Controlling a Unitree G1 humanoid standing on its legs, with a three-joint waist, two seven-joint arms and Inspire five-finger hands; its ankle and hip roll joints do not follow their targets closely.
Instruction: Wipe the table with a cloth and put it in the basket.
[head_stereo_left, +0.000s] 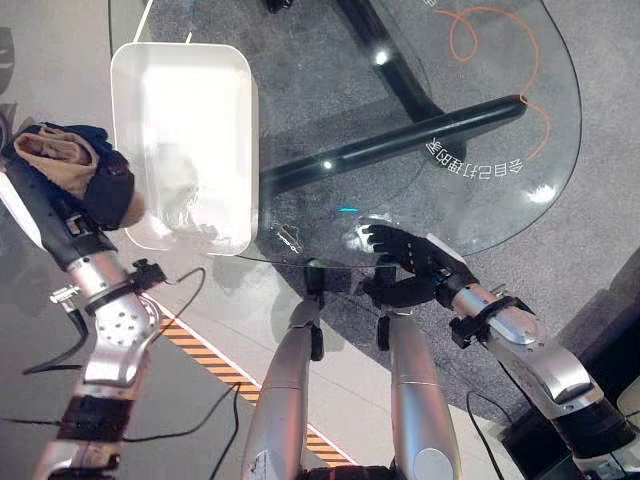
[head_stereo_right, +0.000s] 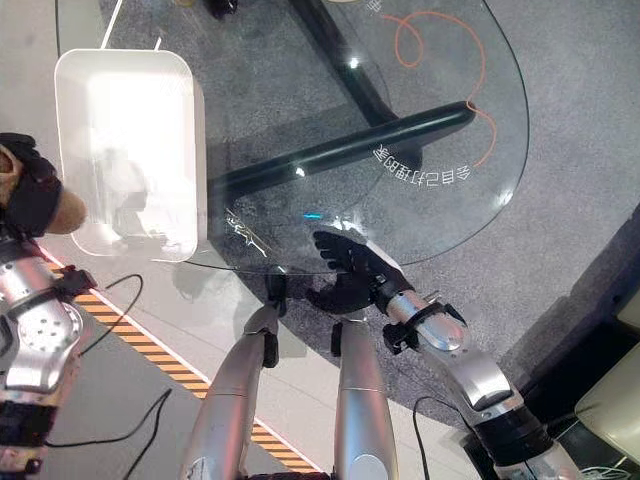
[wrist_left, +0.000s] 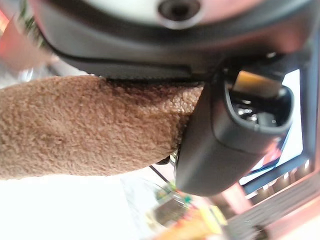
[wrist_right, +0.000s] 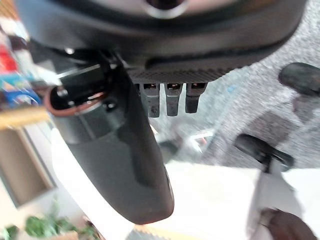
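In the left eye view, the round clear glass table (head_stereo_left: 480, 150) carries a white rectangular plastic basket (head_stereo_left: 232, 150) at its left edge. The robot's left hand (head_stereo_left: 95, 185) hovers just outside that basket's left wall, its dark fingers curled round a bunched tan fleecy cloth (head_stereo_left: 55, 155). The cloth is not yet in the basket, so the putting-away step looks to be in hand. The next move, as I judge it, calls for carrying the hand rightward over the rim and then loosening the fingers so the cloth drops inside. The right hand (head_stereo_left: 410, 255) hovers above the table's near edge with its fingers spread open, holding nothing.

The right eye view shows the same layout: the left hand sits at the picture's left side beside the basket, forearm rising from below, and the right hand is spread above the near rim of the table, its silver forearm running back to the lower right.

In the left wrist view, the cloth fills the space under the palm, pressed between the hand's dark bulk and the thumb (wrist_left: 235, 135), which bends in against it.

In the right wrist view, the thumb (wrist_right: 125, 150) sticks out straight, and the fingers (wrist_right: 172, 97) run away in a straight row with nothing between them.
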